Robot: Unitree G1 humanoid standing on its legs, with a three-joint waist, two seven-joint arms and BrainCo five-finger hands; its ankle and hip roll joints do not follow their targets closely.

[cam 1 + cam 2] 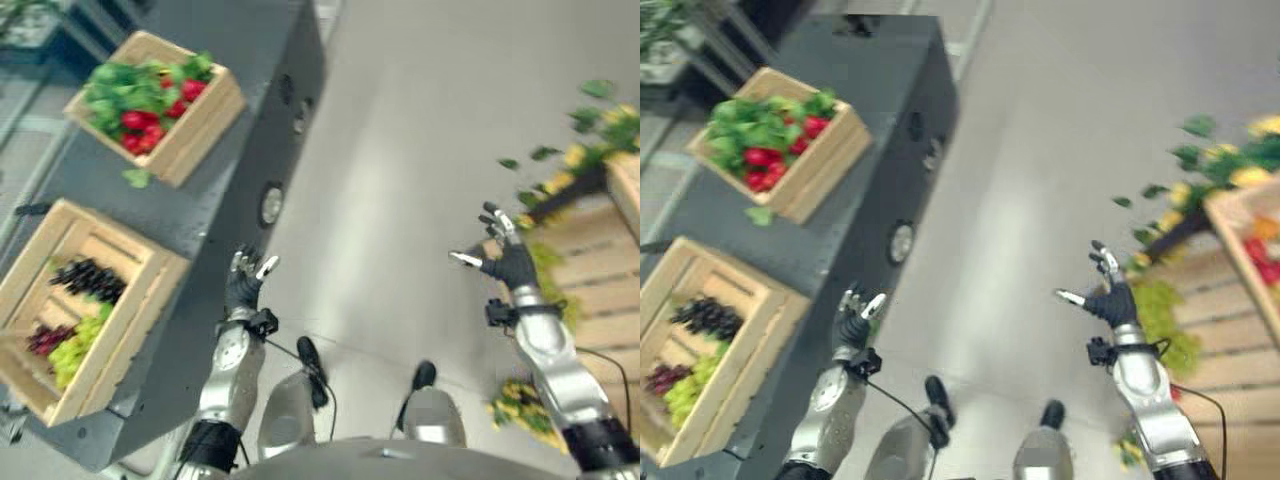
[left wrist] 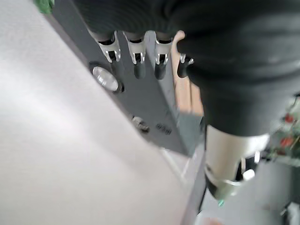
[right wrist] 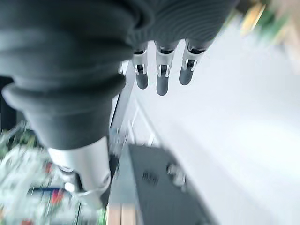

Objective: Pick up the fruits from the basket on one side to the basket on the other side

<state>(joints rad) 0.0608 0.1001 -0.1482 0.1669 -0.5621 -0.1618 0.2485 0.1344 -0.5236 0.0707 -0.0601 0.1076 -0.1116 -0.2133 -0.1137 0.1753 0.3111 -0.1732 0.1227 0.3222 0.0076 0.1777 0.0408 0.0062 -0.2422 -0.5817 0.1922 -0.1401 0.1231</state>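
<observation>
Dark grey, the counter (image 1: 200, 200) on my left carries two wooden crates. The near crate (image 1: 130, 330) holds dark, red and green grapes (image 1: 88, 278); the far crate (image 1: 205, 125) holds red fruits (image 1: 150, 125) among green leaves. On my right I see a wooden stand (image 1: 1250, 290) with yellow and red fruit and foliage. My left hand (image 1: 243, 285) hovers beside the counter, fingers relaxed, empty. My right hand (image 1: 503, 255) is spread wide, empty, near the stand.
</observation>
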